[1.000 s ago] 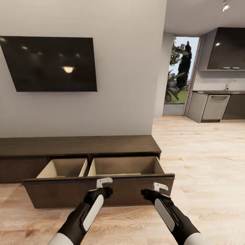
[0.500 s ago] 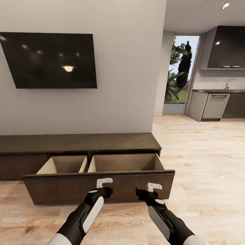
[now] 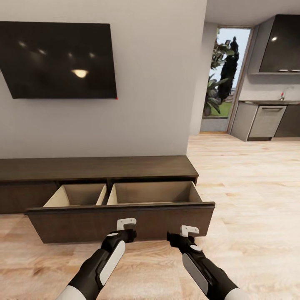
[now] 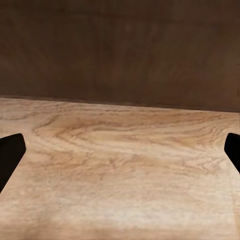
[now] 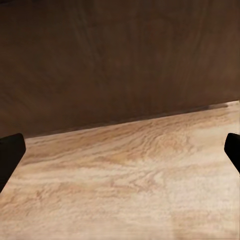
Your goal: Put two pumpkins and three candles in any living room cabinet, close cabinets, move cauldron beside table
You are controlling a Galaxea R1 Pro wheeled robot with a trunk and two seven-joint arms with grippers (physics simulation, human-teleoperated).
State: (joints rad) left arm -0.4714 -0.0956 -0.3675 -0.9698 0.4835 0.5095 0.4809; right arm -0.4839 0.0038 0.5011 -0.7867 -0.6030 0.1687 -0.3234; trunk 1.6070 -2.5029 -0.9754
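The long dark brown cabinet [image 3: 96, 167] stands against the wall with one wide drawer front [image 3: 75, 225] pulled out. Behind that front I see two pale beige compartments, and what shows of them holds nothing. My left gripper [image 3: 126, 234] and right gripper [image 3: 177, 237] hover low just in front of the drawer front, both open and holding nothing. In the wrist views the dark fingertips [image 4: 10, 155] [image 5: 10, 155] sit far apart over the wood floor, facing the brown front [image 4: 120, 50] [image 5: 120, 60]. The pumpkins, candles, cauldron and table are out of view.
A black TV [image 3: 58, 60] hangs on the grey wall above the cabinet. To the right, light wood floor [image 3: 250, 187] runs toward a kitchen with grey units [image 3: 266, 121] and a glass door [image 3: 223, 79].
The whole picture has shifted, with the TV now higher in it, so the camera moved. My right gripper has drifted slightly left. The drawer stays pulled out.
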